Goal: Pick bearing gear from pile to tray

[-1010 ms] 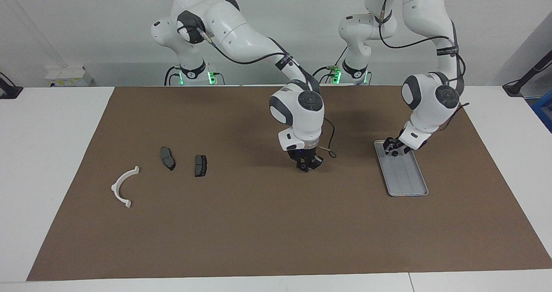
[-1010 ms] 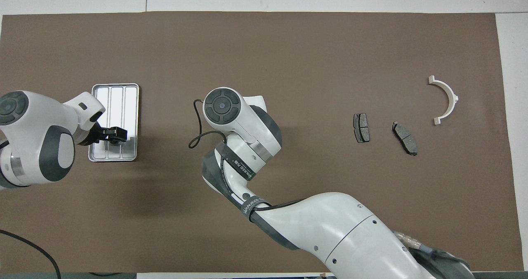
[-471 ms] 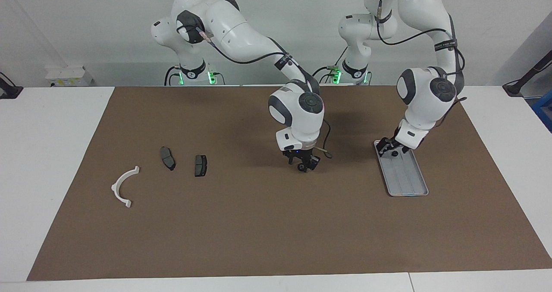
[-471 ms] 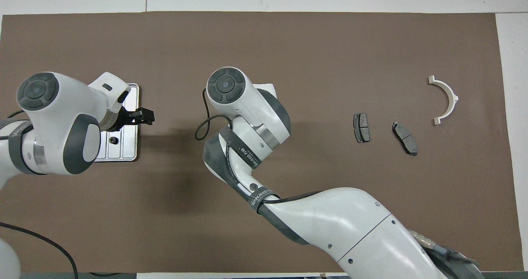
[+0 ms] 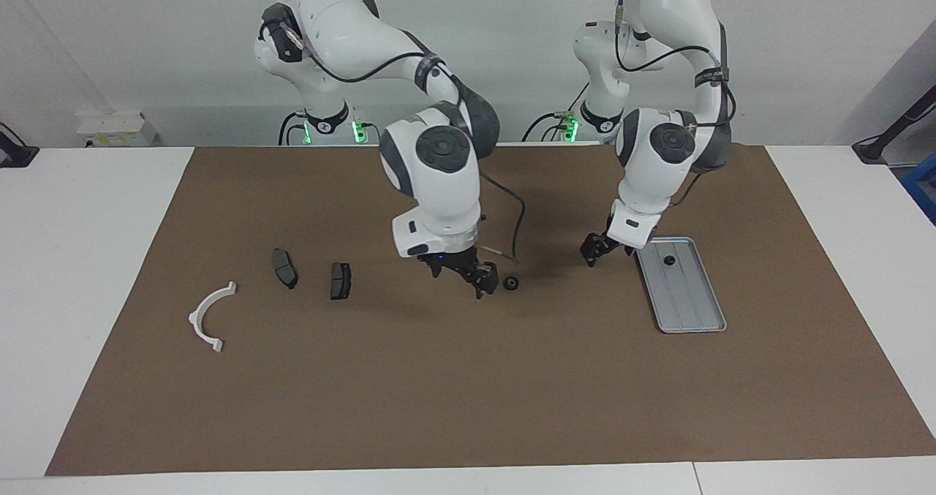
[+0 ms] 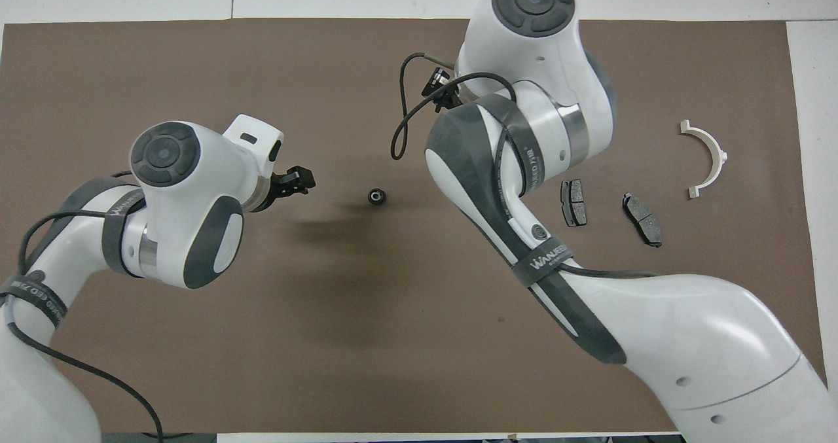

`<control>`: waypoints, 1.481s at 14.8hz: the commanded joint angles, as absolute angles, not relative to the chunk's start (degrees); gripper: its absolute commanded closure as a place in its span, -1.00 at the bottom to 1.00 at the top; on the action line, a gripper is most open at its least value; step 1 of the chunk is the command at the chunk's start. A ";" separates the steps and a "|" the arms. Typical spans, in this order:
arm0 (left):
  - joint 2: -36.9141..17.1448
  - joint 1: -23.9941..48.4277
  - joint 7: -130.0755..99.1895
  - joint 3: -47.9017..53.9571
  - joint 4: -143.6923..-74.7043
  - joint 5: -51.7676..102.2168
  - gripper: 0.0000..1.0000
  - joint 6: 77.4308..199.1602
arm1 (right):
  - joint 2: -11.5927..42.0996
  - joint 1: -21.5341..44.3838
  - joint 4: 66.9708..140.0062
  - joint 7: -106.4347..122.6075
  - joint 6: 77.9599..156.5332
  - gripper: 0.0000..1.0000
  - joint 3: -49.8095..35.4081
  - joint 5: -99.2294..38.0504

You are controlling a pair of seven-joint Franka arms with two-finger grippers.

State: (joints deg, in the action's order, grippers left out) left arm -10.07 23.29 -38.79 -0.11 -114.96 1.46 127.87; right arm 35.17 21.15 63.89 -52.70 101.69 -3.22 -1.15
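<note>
The silver tray (image 5: 688, 299) lies toward the left arm's end of the mat, with one small black gear (image 5: 669, 260) in its end nearer the robots. A second black gear (image 5: 512, 284) lies alone on the mat's middle and also shows in the overhead view (image 6: 376, 196). My left gripper (image 5: 593, 251) hangs empty and open just above the mat between the tray and that gear; it also shows in the overhead view (image 6: 302, 181). My right gripper (image 5: 482, 281) is open and empty, high beside the loose gear on the pile's side. The overhead view hides the tray under my left arm.
The pile's remaining parts lie toward the right arm's end: two dark brake pads (image 5: 284, 267) (image 5: 340, 281) and a white arc piece (image 5: 208, 316). A brown mat (image 5: 439, 393) covers the white table. A loose cable (image 5: 518, 224) hangs off the right wrist.
My left gripper let go of a gear in the tray and swung off it toward the mat's middle. My right gripper left the other gear on the mat and moved toward the pile.
</note>
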 commanded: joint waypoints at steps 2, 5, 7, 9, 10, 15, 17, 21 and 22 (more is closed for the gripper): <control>-22.03 32.06 -50.86 -1.32 -104.35 1.58 -1.00 129.01 | 33.67 18.64 66.18 -45.72 99.24 -1.00 -3.96 -1.85; -24.52 34.19 -53.26 -1.32 -103.36 1.41 -1.00 131.66 | 33.31 15.22 66.18 -41.41 96.69 -1.00 -3.96 -1.76; -24.70 34.19 -53.26 -1.32 -104.23 1.14 -1.00 132.54 | 32.87 12.84 66.97 -36.94 96.59 -1.00 -3.87 -1.58; -24.61 34.19 -53.26 -1.32 -106.68 0.97 -0.82 134.28 | 32.43 10.56 67.41 -29.83 96.59 -1.00 -3.43 -1.32; -24.61 34.19 -53.26 -1.23 -107.22 0.97 -0.79 135.78 | 31.13 9.50 68.37 -25.71 96.68 -1.00 -3.43 -1.14; -25.48 34.19 -53.35 -1.32 -106.61 1.14 -0.76 136.49 | 13.13 3.96 90.85 -5.30 107.13 -1.00 -2.82 -0.97; -26.97 35.76 -54.57 -1.41 -106.52 1.06 -0.69 136.58 | 8.11 2.29 93.15 -1.25 104.43 -1.00 -2.72 -0.88; -27.51 35.33 -54.67 -1.49 -102.23 1.05 0.72 131.25 | 0.90 2.02 92.90 4.83 97.31 -1.00 -0.62 -0.79; -27.68 35.16 -54.58 -1.49 -100.74 1.05 0.97 129.31 | -0.86 2.11 92.81 4.92 95.64 -1.00 -0.62 -0.79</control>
